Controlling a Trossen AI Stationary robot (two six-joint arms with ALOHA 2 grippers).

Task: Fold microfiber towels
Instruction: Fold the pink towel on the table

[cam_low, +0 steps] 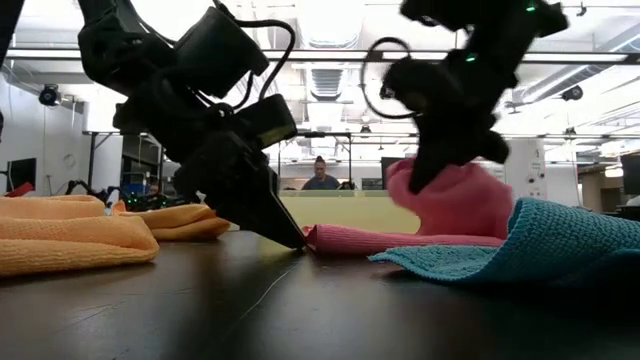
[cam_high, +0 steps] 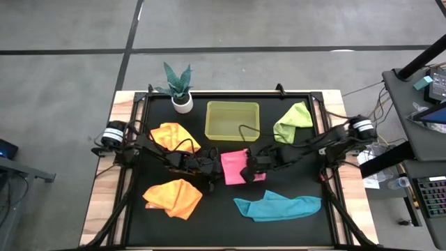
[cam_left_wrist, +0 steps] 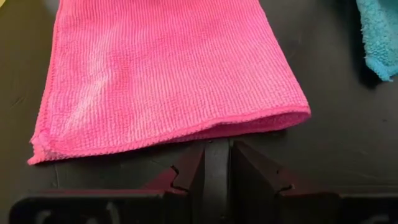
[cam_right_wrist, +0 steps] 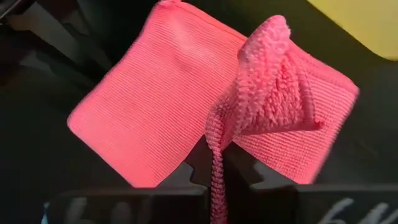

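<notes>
At table centre, the right jaws pinch an edge of the pink towel [cam_high: 235, 166]; the left gripper rests low at the opposite edge.

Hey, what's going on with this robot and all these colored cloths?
The robot is folding microfiber towels on a black table. Both arms work on the pink towel at the middle. The right gripper has its jaws shut on a bunched edge, lifted over the rest of the towel. The left gripper sits low at the towel's opposite edge, on the mat. Two orange towels, a teal towel and a lime green towel lie crumpled around it, near a yellow-green bin.
</notes>
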